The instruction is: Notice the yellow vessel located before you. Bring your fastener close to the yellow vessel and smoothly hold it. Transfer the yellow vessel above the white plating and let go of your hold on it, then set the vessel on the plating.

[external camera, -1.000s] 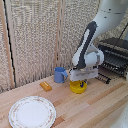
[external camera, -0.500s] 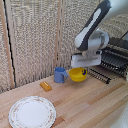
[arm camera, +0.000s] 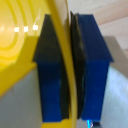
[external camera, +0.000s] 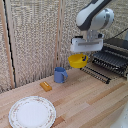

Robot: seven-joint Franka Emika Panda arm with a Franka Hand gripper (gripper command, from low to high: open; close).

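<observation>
Carrying step in hand, judged from the lifted bowl: the yellow bowl [external camera: 76,61] hangs in the air, clear of the wooden table [external camera: 95,102], pinched by the gripper [external camera: 82,56].

Layout, from the exterior view's left to its right:
- White plate [external camera: 33,111], patterned rim, lies on the table well below the gripper and far toward the exterior view's left. It is bare; this is the drop target.
- Small orange block [external camera: 46,86] lies below the gripper, between plate and mug.
- Blue mug [external camera: 60,75] stands below the gripper, just to its exterior-view left, handle on its right side.
- Black wire rack [external camera: 112,61] sits beside the gripper on the exterior view's right.

Grip, wrist view: 2 blue-tipped fingers [arm camera: 93,70] are pressed onto the bowl's thin wall [arm camera: 64,60], 1 inside and 1 outside. Contact is rim-only, so the bowl can pivot.

Advice for the transfer:
1. Keep height until past the mug and block; both lie on the likely path.
2. Translate slowly, no wrist roll, since a rim pinch is likely to swing.
3. Centre the bowl over the plate's flat middle, not the rim.
4. Lower close to the plate before spreading the fingers, to avoid bounce or skid.
</observation>
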